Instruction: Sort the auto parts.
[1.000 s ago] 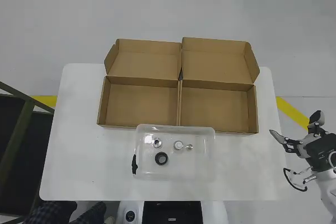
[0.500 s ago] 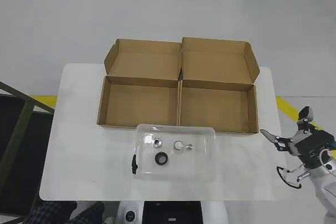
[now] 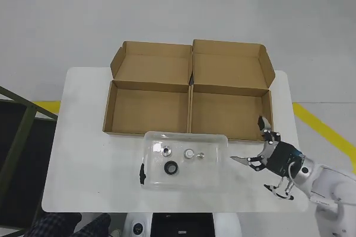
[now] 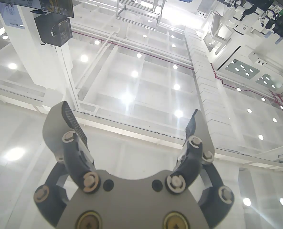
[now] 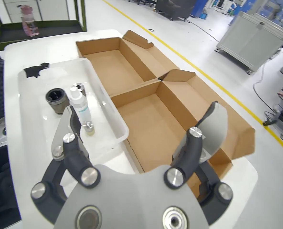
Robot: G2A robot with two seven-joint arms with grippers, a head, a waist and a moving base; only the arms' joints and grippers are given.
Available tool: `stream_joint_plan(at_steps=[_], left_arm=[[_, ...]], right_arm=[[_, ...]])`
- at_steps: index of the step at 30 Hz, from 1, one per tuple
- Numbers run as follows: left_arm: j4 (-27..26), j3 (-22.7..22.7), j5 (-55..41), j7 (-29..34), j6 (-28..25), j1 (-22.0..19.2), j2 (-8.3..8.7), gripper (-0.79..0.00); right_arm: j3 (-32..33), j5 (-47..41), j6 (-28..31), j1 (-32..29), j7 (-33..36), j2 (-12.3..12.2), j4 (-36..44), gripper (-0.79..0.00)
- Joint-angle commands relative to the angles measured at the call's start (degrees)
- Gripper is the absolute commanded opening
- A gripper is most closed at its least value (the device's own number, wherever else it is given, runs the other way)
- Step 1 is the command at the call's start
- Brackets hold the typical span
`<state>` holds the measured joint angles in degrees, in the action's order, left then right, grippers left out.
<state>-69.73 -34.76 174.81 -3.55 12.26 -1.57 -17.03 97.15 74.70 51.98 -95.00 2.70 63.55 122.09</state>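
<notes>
1. Right pincer point(image 3: 247, 142) point(image 5: 141, 110): spread wide, empty, over the worktop point(image 3: 83, 148).
2. Clear tray point(image 3: 216, 178) point(image 5: 103, 91): just ahead of the right pincer, beside one finger.
3. Parts in the tray: small metal cap point(image 5: 88, 127) nearest the pincer, spray bottle point(image 5: 80, 103) upright behind it, dark sleeve point(image 5: 56, 97) point(image 3: 171, 169) beyond.
4. Near cardboard box point(image 3: 228, 115) point(image 5: 155, 120): open, ahead of the other finger.
5. Far cardboard box point(image 3: 148, 109) point(image 5: 112, 65): touching the near one.
6. Left pincer point(image 4: 130, 110): spread, empty, pointed at the ceiling.
</notes>
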Motion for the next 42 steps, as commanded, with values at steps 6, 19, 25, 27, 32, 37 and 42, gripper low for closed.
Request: stream_joint_plan(at_steps=[6, 19, 25, 27, 32, 37, 42], left_arm=[[0.00, 0.00, 0.00, 0.00, 0.00, 0.00, 0.00, 0.000], [0.00, 0.00, 0.00, 0.00, 0.00, 0.00, 0.00, 0.000], [0.00, 0.00, 0.00, 0.00, 0.00, 0.00, 0.00, 0.000], [0.00, 0.00, 0.00, 0.00, 0.00, 0.00, 0.00, 0.000], [0.00, 0.00, 0.00, 0.00, 0.00, 0.00, 0.00, 0.000], [0.00, 0.00, 0.00, 0.00, 0.00, 0.00, 0.00, 0.000], [0.00, 0.00, 0.00, 0.00, 0.00, 0.00, 0.00, 0.000]], right_arm=[[-7.59, 1.28, 1.77, 2.31, 3.40, -0.13, -0.26, 0.000], [-19.34, 6.70, 1.34, 8.83, 7.21, -0.02, -4.49, 0.000], [-22.50, 7.94, 0.38, 11.36, 8.58, 0.05, -6.09, 0.000], [-23.47, 8.11, 0.34, 12.11, 9.22, 0.06, -6.49, 0.000], [-25.09, 8.31, 0.22, 13.42, 9.64, 0.02, -7.06, 0.000], [-26.76, 9.00, 1.05, 13.90, 9.87, -0.10, -7.88, 0.000], [-27.88, 9.15, 1.32, 14.79, 10.03, -0.21, -9.30, 0.000]])
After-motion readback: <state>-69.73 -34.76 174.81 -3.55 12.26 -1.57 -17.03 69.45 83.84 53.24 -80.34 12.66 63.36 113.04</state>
